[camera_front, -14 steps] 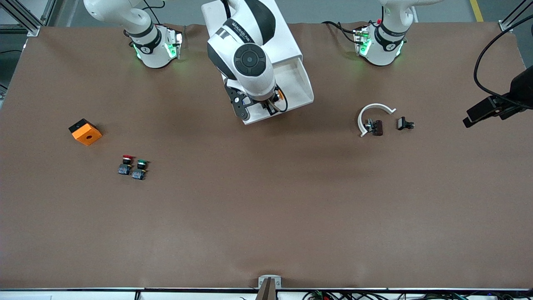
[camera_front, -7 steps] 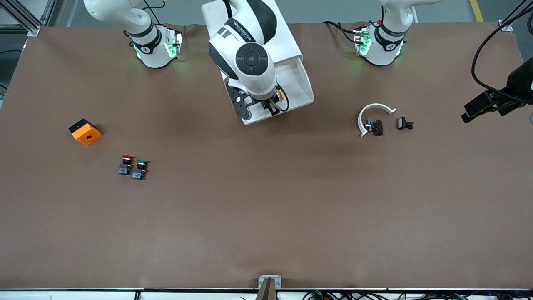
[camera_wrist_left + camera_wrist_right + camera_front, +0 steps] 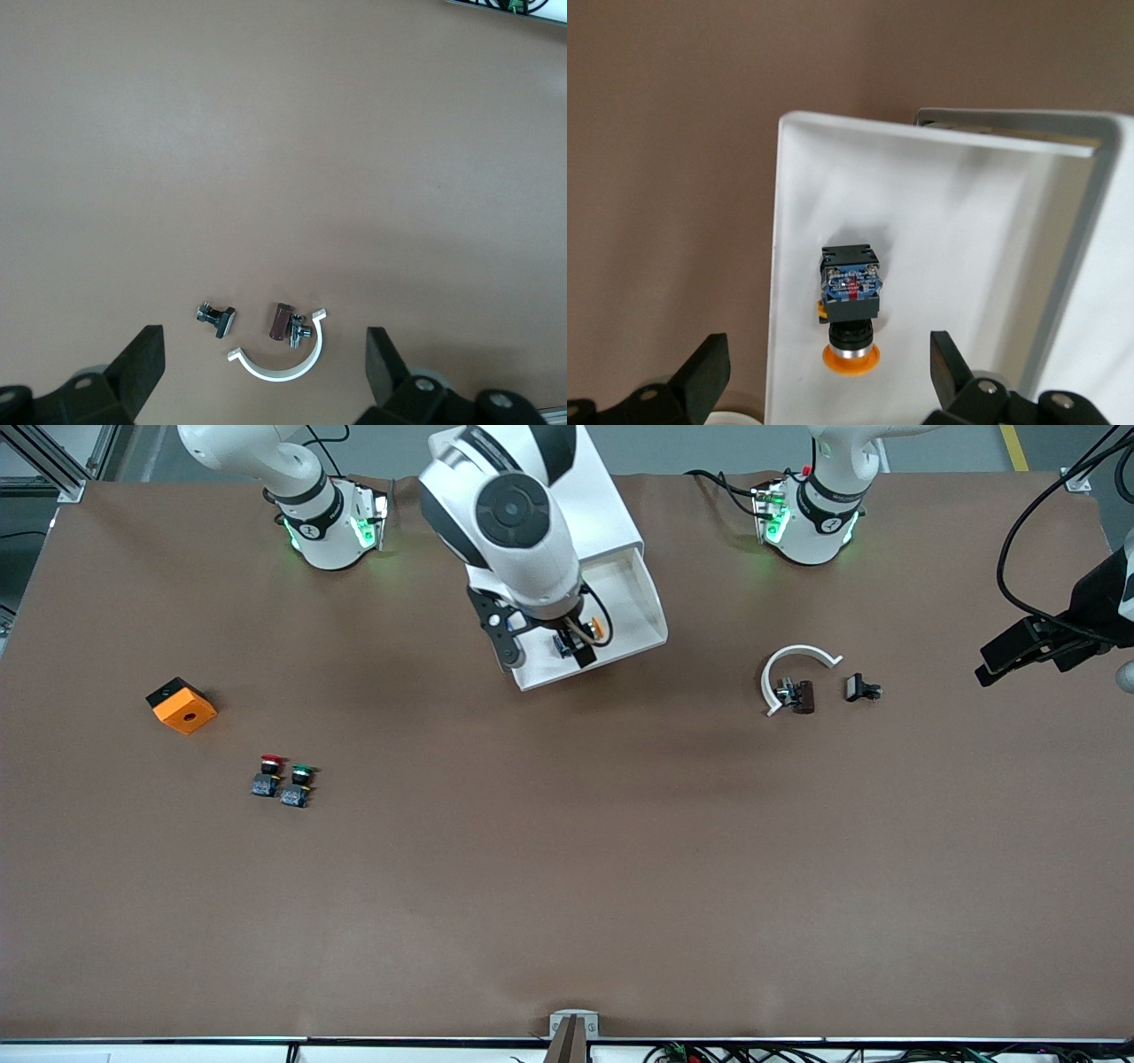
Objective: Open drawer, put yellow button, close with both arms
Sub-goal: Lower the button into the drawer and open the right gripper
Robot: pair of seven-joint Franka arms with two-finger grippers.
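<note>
Right arm hid much of the drawer (image 3: 651, 615). Yellow button (image 3: 850, 305) lay in the smooth white tray, unheld. Right gripper (image 3: 824, 376) above it, fingers wide. Left gripper (image 3: 264, 367) waited over the bench, fingers wide.

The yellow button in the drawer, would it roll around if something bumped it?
Probably only a little. The yellow button lies on its side in the drawer; its round cap could let it rock, but the blocky black and blue body should stop a real roll. It looks small, hard and likely light.
</note>
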